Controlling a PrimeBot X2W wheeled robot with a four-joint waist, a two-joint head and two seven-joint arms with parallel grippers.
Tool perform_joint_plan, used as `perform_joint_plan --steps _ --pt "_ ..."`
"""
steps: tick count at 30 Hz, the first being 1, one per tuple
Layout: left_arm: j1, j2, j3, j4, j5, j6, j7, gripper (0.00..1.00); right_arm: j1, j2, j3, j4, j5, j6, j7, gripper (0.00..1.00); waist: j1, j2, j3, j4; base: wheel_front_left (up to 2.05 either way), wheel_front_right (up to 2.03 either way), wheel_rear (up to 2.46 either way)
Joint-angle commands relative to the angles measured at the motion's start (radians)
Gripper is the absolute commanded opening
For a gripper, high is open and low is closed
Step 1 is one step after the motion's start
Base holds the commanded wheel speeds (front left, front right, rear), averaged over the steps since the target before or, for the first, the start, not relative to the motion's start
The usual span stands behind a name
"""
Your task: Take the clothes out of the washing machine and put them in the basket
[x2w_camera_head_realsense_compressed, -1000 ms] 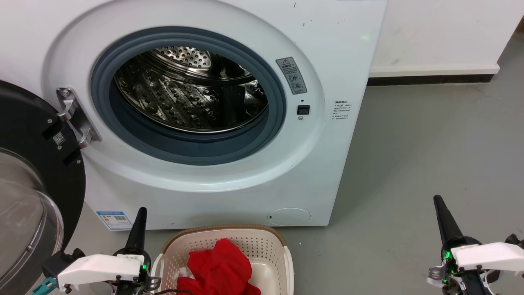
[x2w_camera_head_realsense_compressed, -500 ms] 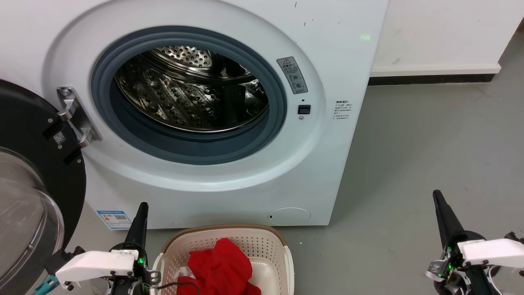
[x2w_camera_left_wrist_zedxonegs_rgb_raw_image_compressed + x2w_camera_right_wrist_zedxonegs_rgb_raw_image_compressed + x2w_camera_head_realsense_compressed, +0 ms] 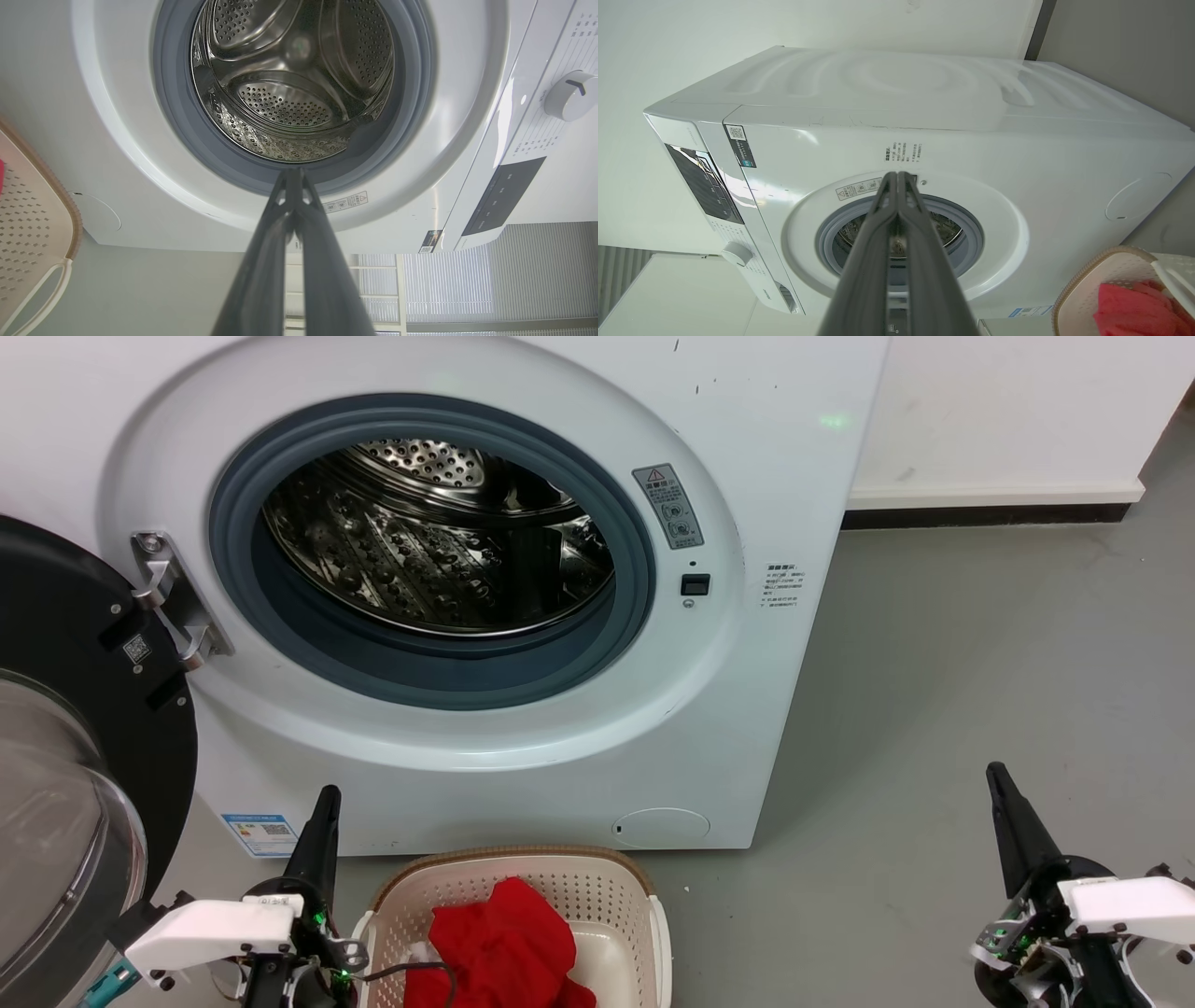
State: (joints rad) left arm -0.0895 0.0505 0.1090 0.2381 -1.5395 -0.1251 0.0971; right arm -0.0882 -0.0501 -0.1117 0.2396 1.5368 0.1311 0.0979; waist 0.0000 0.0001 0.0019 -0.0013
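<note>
The clothes (image 3: 499, 943) — a bright red garment with a scrap of white at its left edge — lie heaped inside the basket (image 3: 607, 887), held by neither gripper. The left gripper (image 3: 327, 798) rises at the lower left of the head view, just beside the basket's left wall. Its two dark fingers are pressed together with nothing between them. The right gripper (image 3: 996, 777) stands at the lower right, well apart from the basket, over bare grey floor (image 3: 934, 691). Its fingers are likewise together and empty (its wrist view shows the tips meeting in front of the machine's porthole).

Beyond them, the cream basket sits on the floor just in front of the washing machine (image 3: 766, 448). The black-framed glass door (image 3: 65, 644) hangs open to the left. The perforated steel drum (image 3: 429, 560) shows no fabric in the part that can be seen.

Judged from this, the transfer looks done or nearly so, and the step in hand seems to be the close of the job, with both arms clear of the basket. The next move likely calls for a check of the drum's hidden lower front. If nothing remains there, the arms need only rest clear.
</note>
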Motion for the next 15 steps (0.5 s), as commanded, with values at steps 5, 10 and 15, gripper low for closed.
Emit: perform_joint_plan --steps 5,10,15 --pt "-0.025 -0.001 0.007 0.008 -0.062 -0.007 0.016 0.0 -0.026 -0.001 -0.003 0.006 0.065 0.0 0.017 0.0 0.0 -0.0001 0.001 0.001 0.0 0.0 0.0" --pt "-0.023 -0.001 0.008 0.009 -0.074 -0.008 0.021 0.0 -0.027 0.0 -0.004 0.007 0.077 -0.001 0.02 0.0 0.0 -0.0001 0.001 0.001 0.0 0.0 0.0" --pt "-0.023 -0.001 0.008 0.009 -0.074 -0.008 0.021 0.0 -0.027 0.0 -0.004 0.007 0.077 -0.001 0.02 0.0 0.0 -0.0001 0.001 0.001 0.0 0.0 0.0"
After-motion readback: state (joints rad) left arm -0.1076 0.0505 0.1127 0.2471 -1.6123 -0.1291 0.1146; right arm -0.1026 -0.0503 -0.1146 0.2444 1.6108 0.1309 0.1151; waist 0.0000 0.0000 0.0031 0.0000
